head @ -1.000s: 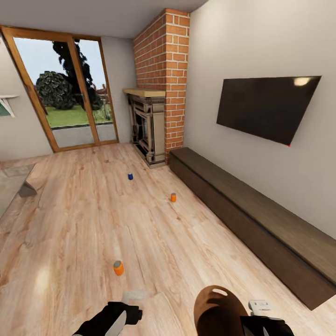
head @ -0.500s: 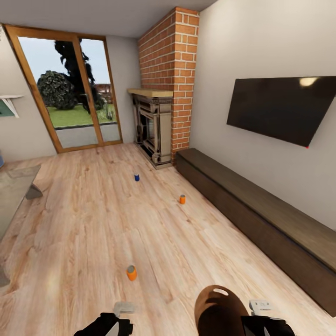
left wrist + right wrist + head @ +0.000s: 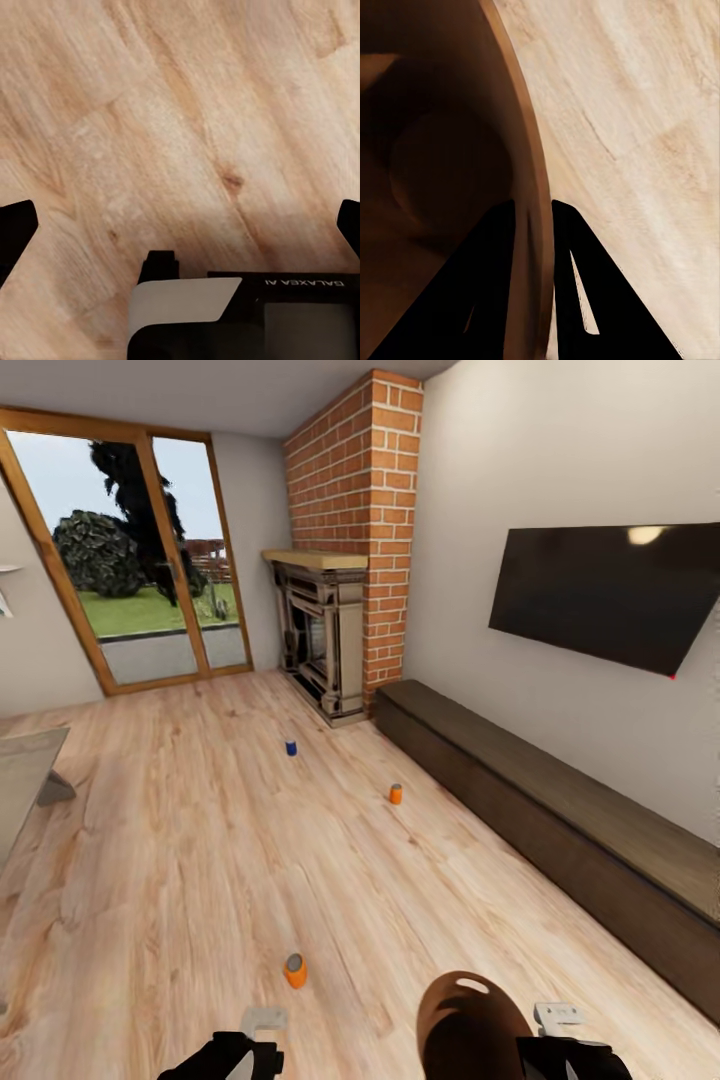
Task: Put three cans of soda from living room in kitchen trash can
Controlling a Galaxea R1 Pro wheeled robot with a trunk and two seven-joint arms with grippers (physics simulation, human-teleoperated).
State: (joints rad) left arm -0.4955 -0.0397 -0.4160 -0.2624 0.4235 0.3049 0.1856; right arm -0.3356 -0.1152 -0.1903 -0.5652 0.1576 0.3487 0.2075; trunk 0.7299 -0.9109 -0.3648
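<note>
Three cans of soda stand on the living room's wooden floor in the head view. An orange can is nearest, just ahead of my left gripper. A second orange can stands further off near the bench, and a blue can stands before the fireplace. My left gripper is open over bare floor, holding nothing. The brown inside of the tash can faces me at the lower edge. My right gripper is shut on the tash can's rim, one finger inside and one outside.
A long low dark bench runs along the right wall under the TV. The brick fireplace stands in the far corner beside glass doors. A glass table edge shows at the left.
The whole view has shifted as the robot moved forward: the near orange can now sits lower and closer. My left arm has dropped lower in the picture. The tash can stays in my right gripper.
</note>
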